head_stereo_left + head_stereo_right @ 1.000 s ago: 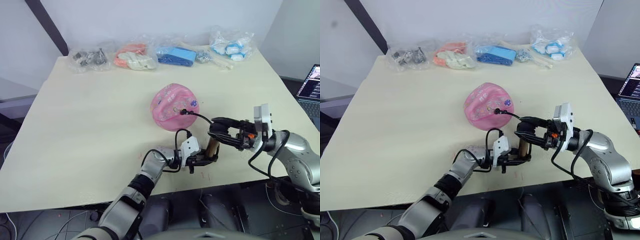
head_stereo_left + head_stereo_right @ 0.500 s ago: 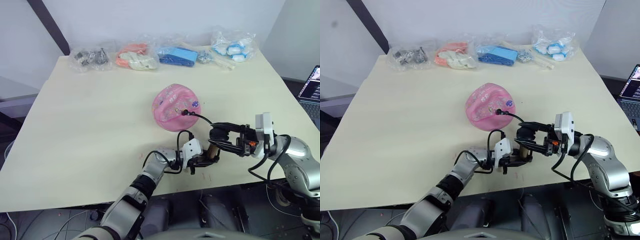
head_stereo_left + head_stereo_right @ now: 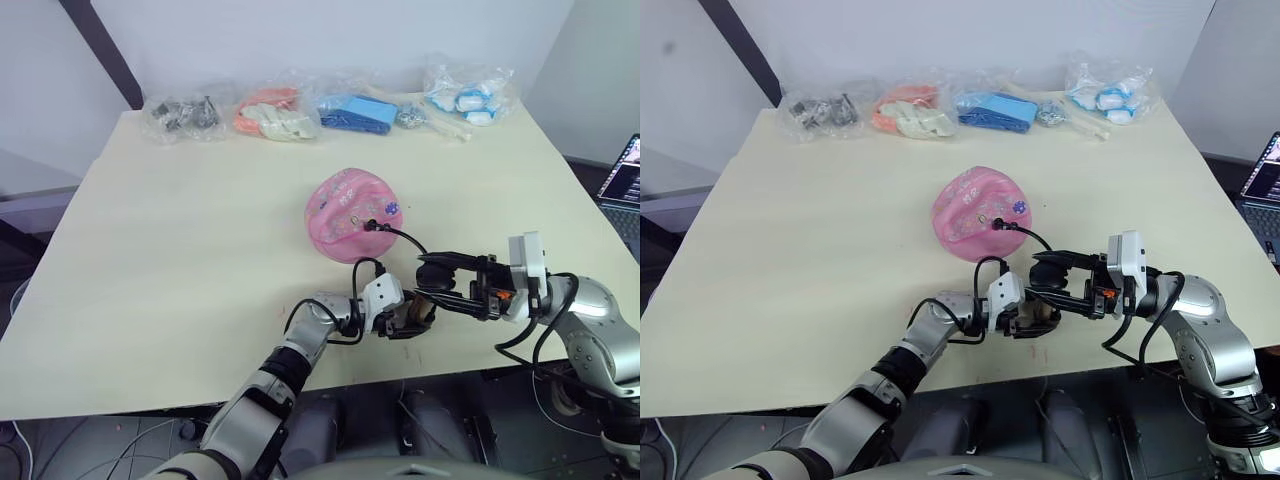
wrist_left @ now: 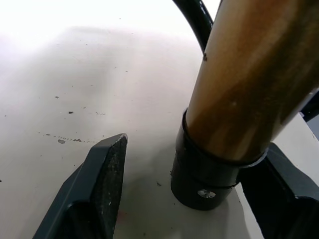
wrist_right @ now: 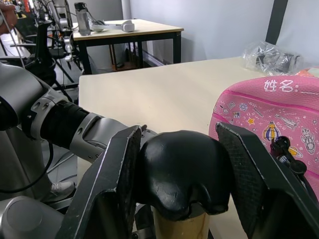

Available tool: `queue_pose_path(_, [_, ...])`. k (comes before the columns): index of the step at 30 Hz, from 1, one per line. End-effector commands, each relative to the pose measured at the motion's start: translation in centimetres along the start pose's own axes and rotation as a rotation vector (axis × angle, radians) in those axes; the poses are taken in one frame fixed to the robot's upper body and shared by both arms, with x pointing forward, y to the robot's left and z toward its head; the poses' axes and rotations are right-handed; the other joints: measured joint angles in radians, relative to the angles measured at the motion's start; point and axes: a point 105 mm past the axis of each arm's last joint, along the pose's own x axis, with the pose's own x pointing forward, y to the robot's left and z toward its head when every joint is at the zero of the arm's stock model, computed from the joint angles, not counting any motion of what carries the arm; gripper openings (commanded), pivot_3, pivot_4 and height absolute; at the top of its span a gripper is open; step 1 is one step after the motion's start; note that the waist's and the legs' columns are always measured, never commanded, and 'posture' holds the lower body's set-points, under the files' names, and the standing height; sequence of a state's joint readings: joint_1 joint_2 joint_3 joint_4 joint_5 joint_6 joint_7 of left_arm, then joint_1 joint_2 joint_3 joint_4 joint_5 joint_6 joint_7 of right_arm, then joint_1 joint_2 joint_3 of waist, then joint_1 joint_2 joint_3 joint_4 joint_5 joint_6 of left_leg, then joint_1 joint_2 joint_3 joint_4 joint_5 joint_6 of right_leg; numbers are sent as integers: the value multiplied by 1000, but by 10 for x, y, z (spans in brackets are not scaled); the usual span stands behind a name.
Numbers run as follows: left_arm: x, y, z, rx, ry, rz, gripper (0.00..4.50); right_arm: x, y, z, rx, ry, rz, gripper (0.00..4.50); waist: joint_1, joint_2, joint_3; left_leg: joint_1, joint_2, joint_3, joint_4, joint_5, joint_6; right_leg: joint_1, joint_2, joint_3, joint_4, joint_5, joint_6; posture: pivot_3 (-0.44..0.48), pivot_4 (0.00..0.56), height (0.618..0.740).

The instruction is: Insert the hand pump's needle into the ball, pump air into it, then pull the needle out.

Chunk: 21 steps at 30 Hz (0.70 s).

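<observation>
At the same height as a second ago, the right gripper (image 3: 1045, 273) has moved the hand pump's black handle toward the near edge. The handle is clasped between the right fingers, while the pump's foot is braced upright between the spread left fingers (image 4: 102, 186), one touching it, one apart; the left gripper (image 3: 410, 315) is thus judged to steady it rather than clamp it. The ball (image 3: 352, 214) sits mid-table, the needle (image 3: 368, 224) apparently seated in it via the hose (image 3: 405, 238). The pump stands close to the near edge; open table lies toward the far side, where bagged items (image 3: 320, 105) are lined.
</observation>
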<state>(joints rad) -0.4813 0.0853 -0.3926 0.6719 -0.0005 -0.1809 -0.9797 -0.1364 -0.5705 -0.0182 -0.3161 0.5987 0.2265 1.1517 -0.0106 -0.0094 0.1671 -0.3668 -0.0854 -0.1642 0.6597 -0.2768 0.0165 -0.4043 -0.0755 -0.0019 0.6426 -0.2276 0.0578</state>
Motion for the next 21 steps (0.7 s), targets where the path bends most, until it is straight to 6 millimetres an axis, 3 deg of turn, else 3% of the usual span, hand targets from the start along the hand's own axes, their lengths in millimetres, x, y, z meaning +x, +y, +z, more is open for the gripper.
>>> queue_pose_path(1, [-10, 0, -17, -47, 69, 12, 3501, -1, 2, 11, -43, -42, 15, 1906, 0, 0, 0, 0, 0, -3, 0, 0, 0, 1, 0, -2, 0, -1, 0, 0, 150, 740])
queue_pose_path(8, [-15, -1, -18, -53, 88, 2, 3501, -5, -10, 16, -70, -60, -37, 1906, -2, 1, -1, 0, -2, -12, 0, -2, -4, 3, -3, -8, 1, -8, -5, 0, 150, 740])
queue_pose_path(21, [-12, -3, -16, -93, 66, -2, 3501, -2, -10, 23, -55, -81, -27, 1906, -2, 2, -2, 0, -14, -32, 0, -2, -5, 11, -11, -13, 3, -19, 0, 0, 150, 740])
